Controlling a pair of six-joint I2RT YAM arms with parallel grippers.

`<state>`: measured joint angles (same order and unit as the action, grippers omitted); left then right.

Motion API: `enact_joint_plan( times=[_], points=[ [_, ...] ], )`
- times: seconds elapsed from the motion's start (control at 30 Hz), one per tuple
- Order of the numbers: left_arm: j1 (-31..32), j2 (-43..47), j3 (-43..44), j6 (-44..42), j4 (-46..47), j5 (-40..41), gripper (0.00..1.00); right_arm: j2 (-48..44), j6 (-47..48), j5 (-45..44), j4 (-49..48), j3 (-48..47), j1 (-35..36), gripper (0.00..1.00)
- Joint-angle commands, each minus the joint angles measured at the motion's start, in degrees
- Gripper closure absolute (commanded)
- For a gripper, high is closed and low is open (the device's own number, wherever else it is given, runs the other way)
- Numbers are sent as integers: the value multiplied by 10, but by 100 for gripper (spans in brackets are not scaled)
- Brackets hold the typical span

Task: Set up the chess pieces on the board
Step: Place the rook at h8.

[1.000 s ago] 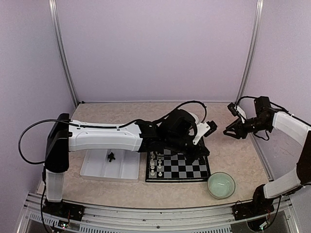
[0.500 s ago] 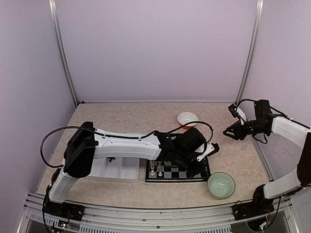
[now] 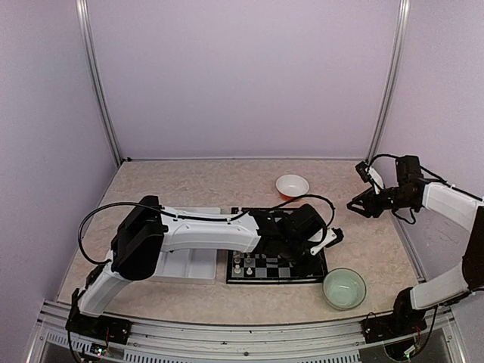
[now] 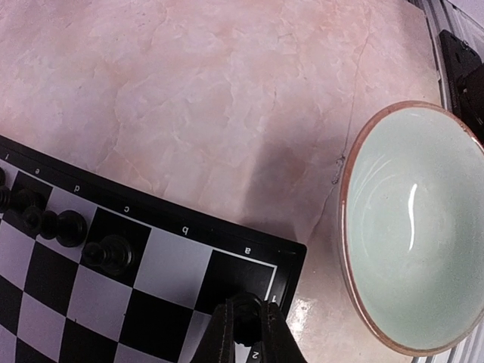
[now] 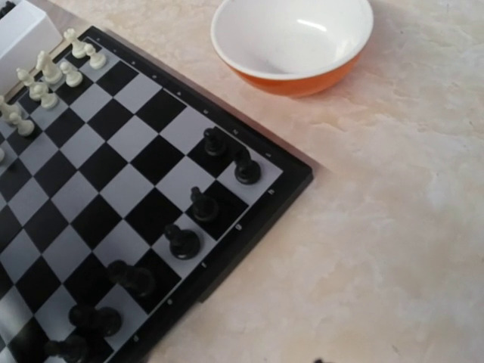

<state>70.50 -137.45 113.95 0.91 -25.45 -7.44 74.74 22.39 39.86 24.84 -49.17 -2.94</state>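
Beige marbled table (image 3: 189, 181) inside lilac walls. Left arm (image 3: 204, 227) reached low from the near left across to the right part of the board. Right arm (image 3: 446, 200) was raised at the far right, well apart from the board.

White partitioned tray (image 3: 189, 266) lay near left, just beside the board's left edge. The board (image 3: 283, 266) lay flat at near centre: black and white squares, thin black border with small white letters and numbers along it.

Pale green bowl (image 3: 344, 288) sat by the board's near right corner, close but apart. Orange bowl (image 3: 292, 185) with a white inside sat beyond the board's far edge.

White pieces (image 5: 45, 76) stood upright in the squares along the board's left side. Black pieces (image 5: 193, 204) stood in the two rows along its right side, tiny, glossy, round-topped, most on their own square; the ones nearest the camera were blurred.

Left gripper (image 4: 246, 321) was over the border at the board's corner by the green bowl, fingers (image 4: 223, 340) drawn close, pinching a small black piece (image 4: 243, 308). Right gripper (image 3: 354, 205) hung in the air right of the orange bowl; it was partly open.
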Motion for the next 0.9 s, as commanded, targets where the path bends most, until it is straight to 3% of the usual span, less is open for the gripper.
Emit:
enact_joint_plan(
  times=[0.0, 0.23, 0.63, 0.87],
  points=[
    [4, -23, 26, -3, -3, -3, 91, -10, -6, 8, -8, 10, -4, 60],
    [5, -37, 33, 2, -4, -3, 90, -6, -5, 14, -10, 10, -4, 60],
    [9, -37, 34, 9, -3, 21, 70, -1, -4, 22, -8, 8, -4, 60],
    [9, 38, -34, 3, 4, 54, 60, -6, -2, 25, -4, 8, -4, 60]
  ],
)
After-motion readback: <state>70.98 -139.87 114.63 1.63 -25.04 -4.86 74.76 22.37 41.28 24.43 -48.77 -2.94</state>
